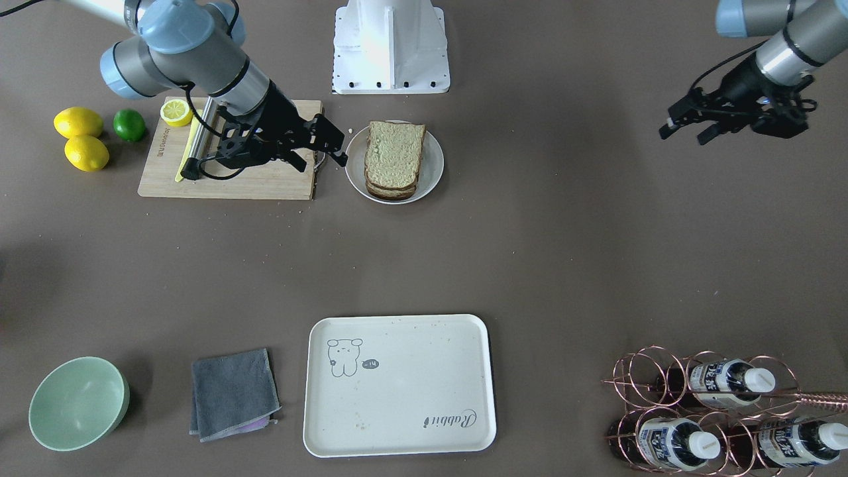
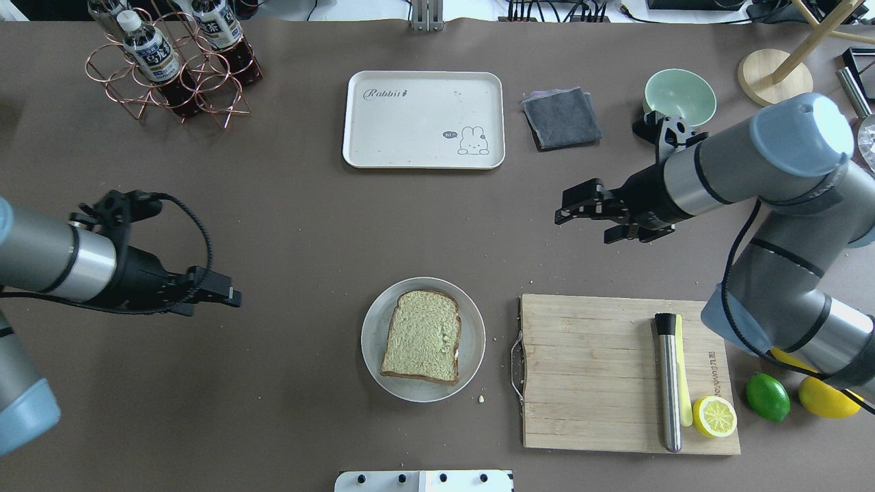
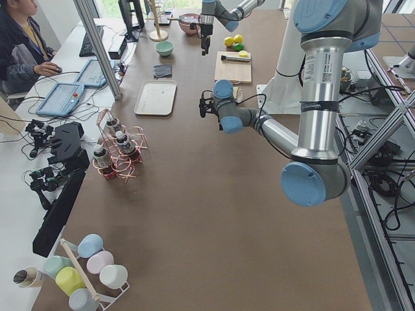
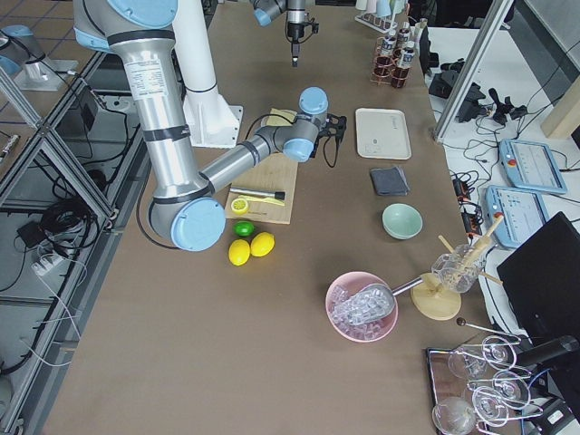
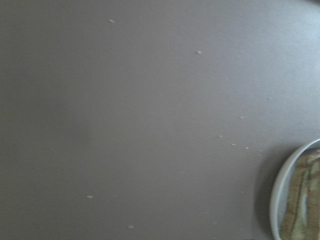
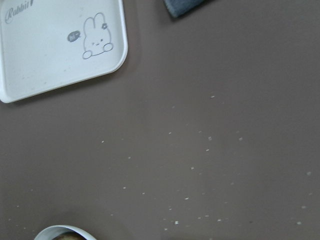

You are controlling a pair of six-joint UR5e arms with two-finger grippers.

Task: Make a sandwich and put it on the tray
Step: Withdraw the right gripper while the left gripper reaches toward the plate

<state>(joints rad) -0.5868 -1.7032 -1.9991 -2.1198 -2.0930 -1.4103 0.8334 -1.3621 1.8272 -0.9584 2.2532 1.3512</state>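
A stack of pale bread slices with dark crust (image 2: pixel 422 335) lies on a round white plate (image 2: pixel 473 355) near the table's front middle; it also shows in the front-facing view (image 1: pixel 394 158). No egg shows. The cream tray (image 2: pixel 410 130) with a drawing and "Rabbit" script lies empty at the far middle, also in the front-facing view (image 1: pixel 397 424) and the right wrist view (image 6: pixel 40 60). My right gripper (image 2: pixel 581 229) is open and empty, above the table right of the plate. My left gripper (image 1: pixel 682 137) is open and empty, well left of the plate. The plate's rim (image 5: pixel 277 200) shows in the left wrist view.
A wooden cutting board (image 2: pixel 588 369) right of the plate holds a metal rod (image 2: pixel 666 383) and a lemon half (image 2: pixel 714 415). A lime (image 2: pixel 767 396) and lemons (image 2: pixel 827 400) lie beside it. A grey cloth (image 2: pixel 562 117), a green bowl (image 2: pixel 680 96) and a bottle rack (image 2: pixel 171 68) stand along the far side.
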